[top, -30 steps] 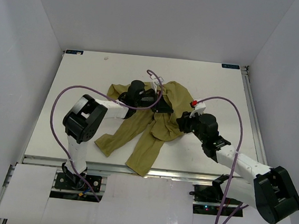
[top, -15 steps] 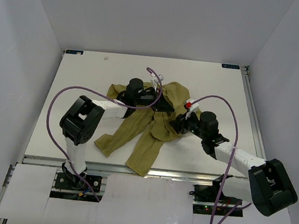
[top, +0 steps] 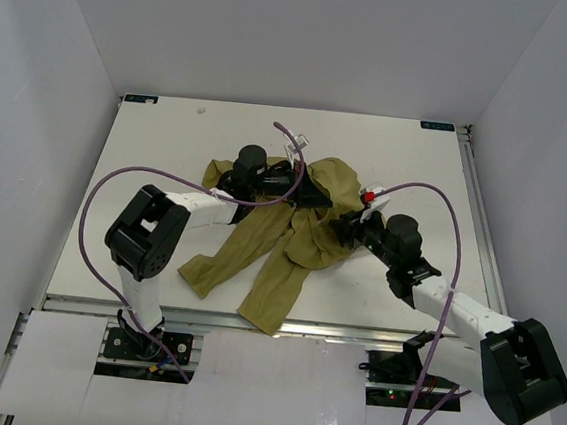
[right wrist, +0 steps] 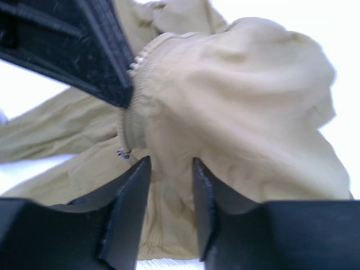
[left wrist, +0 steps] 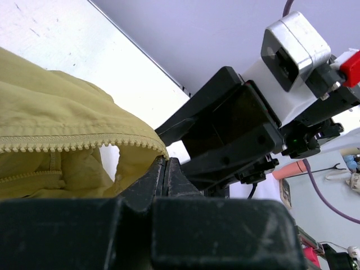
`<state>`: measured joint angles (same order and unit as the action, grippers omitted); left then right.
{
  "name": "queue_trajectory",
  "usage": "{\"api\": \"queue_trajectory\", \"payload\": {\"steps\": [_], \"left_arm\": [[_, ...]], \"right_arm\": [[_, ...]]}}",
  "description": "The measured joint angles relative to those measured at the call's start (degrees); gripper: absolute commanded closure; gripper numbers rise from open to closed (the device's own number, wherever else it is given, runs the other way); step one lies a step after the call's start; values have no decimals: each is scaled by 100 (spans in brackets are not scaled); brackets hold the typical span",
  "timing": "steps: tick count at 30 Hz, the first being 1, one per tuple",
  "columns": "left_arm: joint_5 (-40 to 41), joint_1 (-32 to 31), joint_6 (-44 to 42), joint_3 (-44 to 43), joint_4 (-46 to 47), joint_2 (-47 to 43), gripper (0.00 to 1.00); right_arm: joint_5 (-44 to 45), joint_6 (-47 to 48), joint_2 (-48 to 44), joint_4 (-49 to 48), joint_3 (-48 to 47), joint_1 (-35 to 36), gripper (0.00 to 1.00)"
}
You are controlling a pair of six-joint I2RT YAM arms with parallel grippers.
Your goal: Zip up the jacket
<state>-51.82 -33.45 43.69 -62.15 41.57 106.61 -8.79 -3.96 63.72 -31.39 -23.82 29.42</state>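
The jacket (top: 290,248) lies crumpled about the middle of the table (top: 159,150). Its bunched upper part points toward the far edge. Two long flaps trail toward the near edge, and the longer one ends close to that edge.

The left gripper (top: 304,188) reaches in from the left edge side and sits over the far part of the heap. In the left wrist view its jaws are clenched together on the jacket's open front edge. The zipper teeth (left wrist: 73,145) run along that edge straight into the closed jaws. One row of teeth curves over a fold, and a second row shows lower down in the cloth.

The right gripper (right wrist: 171,166) comes in from the right edge side and meets the heap on its right flank, near the left gripper. Its fingers (right wrist: 130,202) stand a little apart, and a rounded bulge of olive cloth fills the gap and the space beyond. I cannot tell whether they are pinching the cloth or only pressed against it. A small metal zipper pull (right wrist: 122,153) hangs just beside the tip of one finger, at the end of a ribbed seam.
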Motion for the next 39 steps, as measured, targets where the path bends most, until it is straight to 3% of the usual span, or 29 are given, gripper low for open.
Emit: {"api": "queue_trajectory", "payload": {"steps": [6, 10, 15, 21, 24, 28, 29, 30, 34, 36, 39], "left_arm": [[-76, 2, 174, 169, 236, -54, 100], [-136, 2, 224, 313, 295, -108, 100], [-186, 2, 86, 332, 171, -182, 100], [-309, 2, -74, 332, 74, -203, 100], [-380, 2, -122, 332, 47, -203, 100], [-473, 2, -155, 332, 47, -203, 95], [-489, 2, -163, 332, 47, -203, 93], [-505, 2, -171, 332, 47, -203, 89], [-563, 36, -249, 332, 46, -201, 75], [-593, 40, -304, 332, 46, -201, 59], [-611, 67, -500, 332, -8, -201, 51]], "right_arm": [[582, -137, -207, -17, 37, -5, 63], [729, -157, 6, 101, 34, -5, 54], [369, -132, -155, 140, 34, -8, 45], [-147, -27, -353, 126, 34, -6, 44], [-283, 13, -272, 128, 9, -8, 51], [-393, 65, -62, 134, -89, -8, 78], [-416, 88, -32, 133, -103, -8, 88], [-447, 110, -7, 134, -114, -8, 92], [-611, 121, 10, 133, -124, -8, 92], [-691, 119, 9, 132, -124, -8, 92], [-819, 96, -9, 126, -124, -8, 92]]}}
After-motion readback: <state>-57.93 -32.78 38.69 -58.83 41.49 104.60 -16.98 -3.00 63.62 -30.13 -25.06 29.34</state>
